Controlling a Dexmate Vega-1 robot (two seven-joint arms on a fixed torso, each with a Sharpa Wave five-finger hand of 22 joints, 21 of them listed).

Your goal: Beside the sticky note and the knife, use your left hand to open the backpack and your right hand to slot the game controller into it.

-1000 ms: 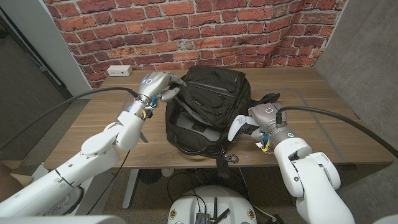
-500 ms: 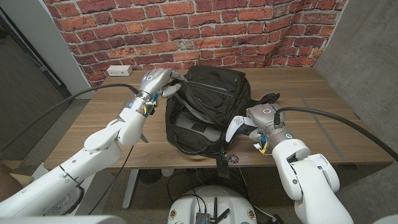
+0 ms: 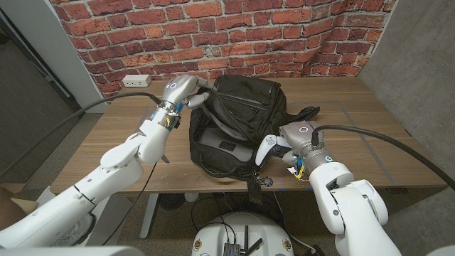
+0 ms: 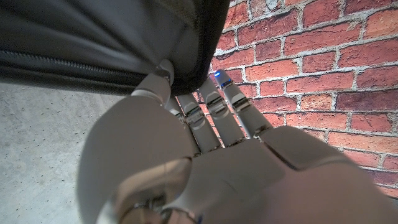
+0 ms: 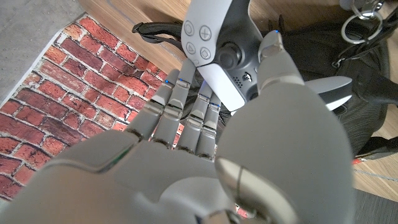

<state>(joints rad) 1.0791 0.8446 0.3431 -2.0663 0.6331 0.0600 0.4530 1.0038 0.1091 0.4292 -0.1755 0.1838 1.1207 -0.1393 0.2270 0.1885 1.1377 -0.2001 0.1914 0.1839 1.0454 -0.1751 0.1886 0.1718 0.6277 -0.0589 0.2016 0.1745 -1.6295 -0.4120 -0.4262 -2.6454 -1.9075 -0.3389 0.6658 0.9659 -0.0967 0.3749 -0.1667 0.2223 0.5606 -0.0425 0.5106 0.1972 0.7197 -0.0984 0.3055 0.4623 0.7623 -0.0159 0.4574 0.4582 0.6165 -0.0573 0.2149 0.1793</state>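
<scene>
- Head view: the backpack [image 3: 238, 124] is seen lying on the worktop [image 3: 370, 135], its upper flap gripped and lifted by the left hand [image 3: 186, 91] so that the mouth is kept open
- The game controller [image 3: 269, 148] is held by the closed fingers of the right hand [image 3: 293, 139] just beside the bag's right rim, judged ready for slotting in
- Insertion is not yet done
</scene>
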